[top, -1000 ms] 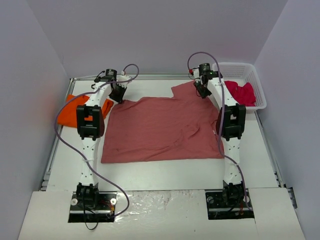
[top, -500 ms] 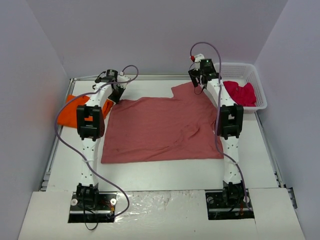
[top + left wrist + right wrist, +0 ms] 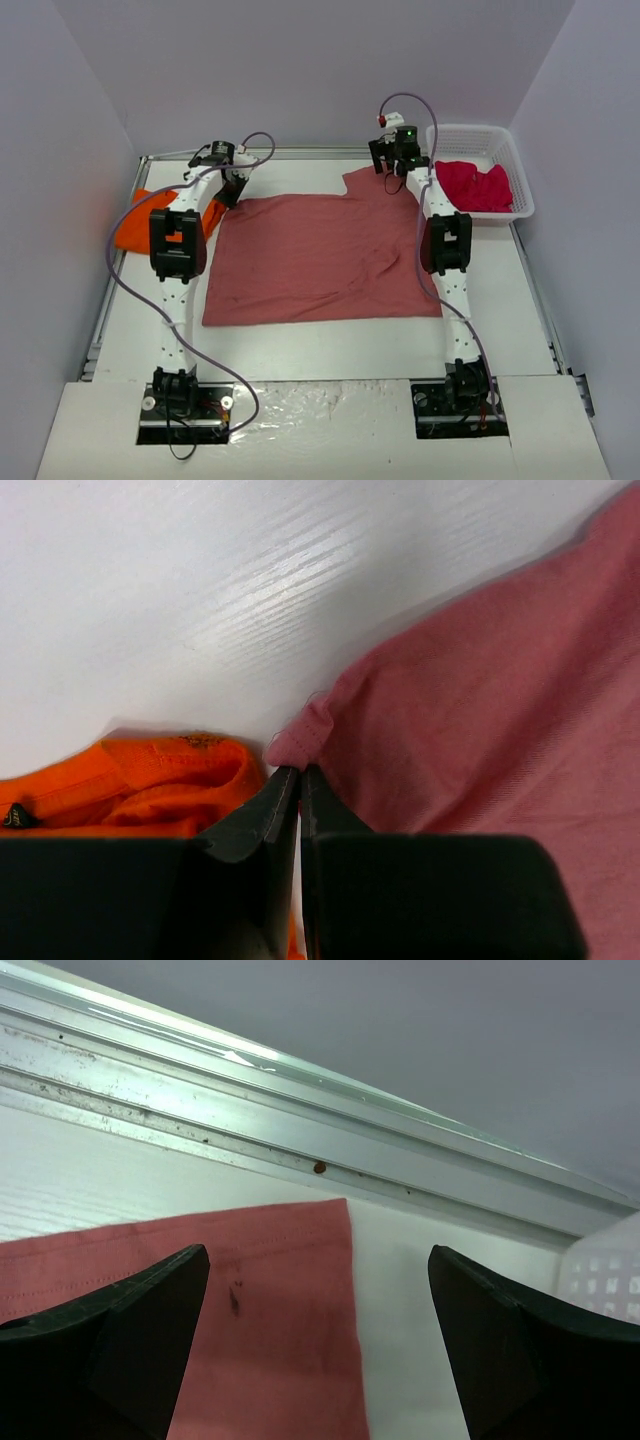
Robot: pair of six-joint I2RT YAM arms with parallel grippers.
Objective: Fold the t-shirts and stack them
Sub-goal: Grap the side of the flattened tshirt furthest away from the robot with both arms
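The large brick-red t-shirt [image 3: 320, 255] lies spread flat across the middle of the table. My left gripper [image 3: 232, 188] is at its far left corner, and in the left wrist view the jaws [image 3: 300, 770] are shut on the bunched corner of the cloth [image 3: 480, 710]. My right gripper [image 3: 388, 165] hovers open over the shirt's far right corner [image 3: 270, 1290] with nothing between its fingers [image 3: 318, 1252]. The orange t-shirt [image 3: 135, 225] lies crumpled at the table's left edge, just beside the left fingers [image 3: 150, 780]. The crimson-pink t-shirt [image 3: 478, 185] sits in the basket.
A white plastic basket [image 3: 520, 190] stands at the far right corner, its wall just right of the right gripper [image 3: 605, 1270]. A metal rail [image 3: 250, 1090] runs along the table's far edge, close behind both grippers. Grey walls enclose the table on three sides.
My right gripper has opened, let go of the shirt's far right corner, and moved back and to the left. The left gripper stays shut and has nudged slightly to the far left.
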